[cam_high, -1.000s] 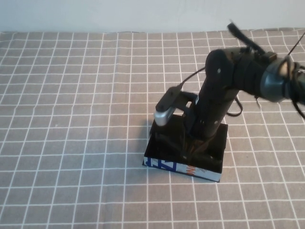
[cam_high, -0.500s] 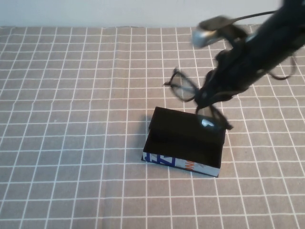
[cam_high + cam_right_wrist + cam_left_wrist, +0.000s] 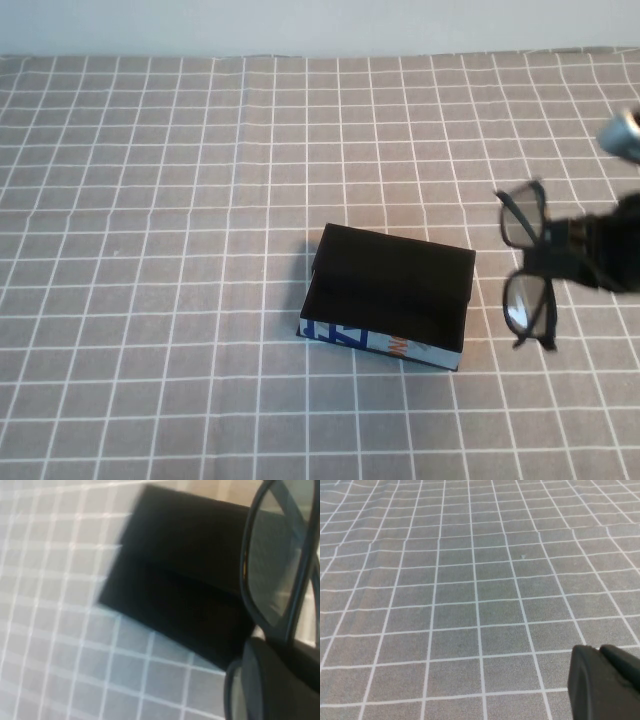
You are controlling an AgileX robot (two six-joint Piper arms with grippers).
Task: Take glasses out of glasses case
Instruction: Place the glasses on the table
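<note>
The glasses case (image 3: 388,296), a black box with a light blue printed front, lies open near the table's middle; it also shows in the right wrist view (image 3: 185,575). My right gripper (image 3: 562,252) is shut on the bridge of the black thick-framed glasses (image 3: 526,266) and holds them in the air to the right of the case, clear of it. In the right wrist view the glasses (image 3: 272,580) hang close before the camera, held by my right gripper (image 3: 280,665). My left gripper (image 3: 605,685) is shut and empty over bare cloth, out of the high view.
A grey cloth with a white grid (image 3: 150,250) covers the whole table. A pale wall runs along the far edge. Nothing else stands on the cloth.
My right gripper lifted the glasses out of the case, then swung them from over the case to its right side. The case has stayed in place.
</note>
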